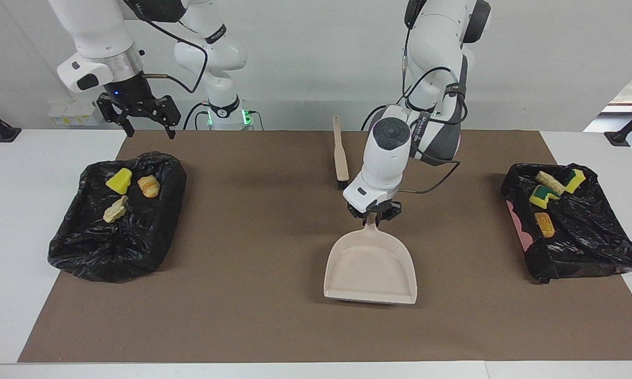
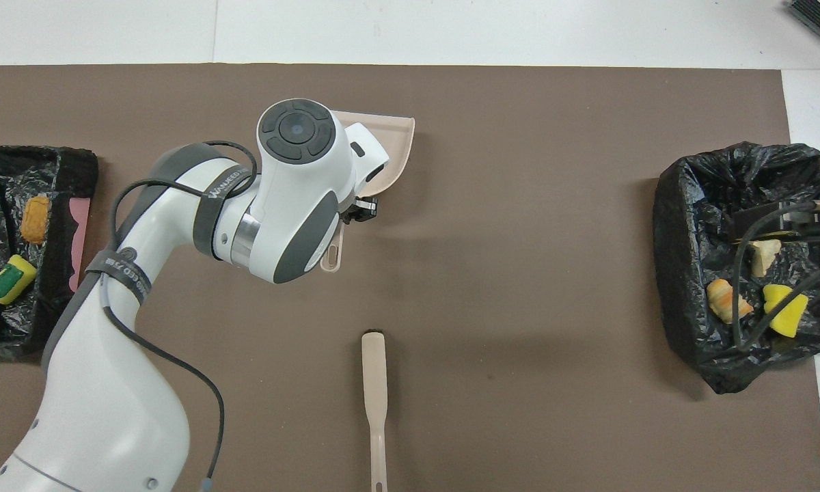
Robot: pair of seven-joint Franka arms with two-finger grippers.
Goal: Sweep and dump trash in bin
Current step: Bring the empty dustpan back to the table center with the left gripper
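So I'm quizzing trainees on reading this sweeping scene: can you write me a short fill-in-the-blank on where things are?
1. The left tool is at the handle of the ____, which it holds up over the brown mat.
2. The brush lies on the mat, ____ to the robots than that item.
3. All the trash lies inside the two black-lined ____.
4. The right tool is up over the mat's edge and holds ____.

Missing words: dustpan; nearer; bins; nothing

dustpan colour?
Pale beige-pink, plain, no pattern. The dustpan shows best in the facing view; overhead, the left arm covers most of it.
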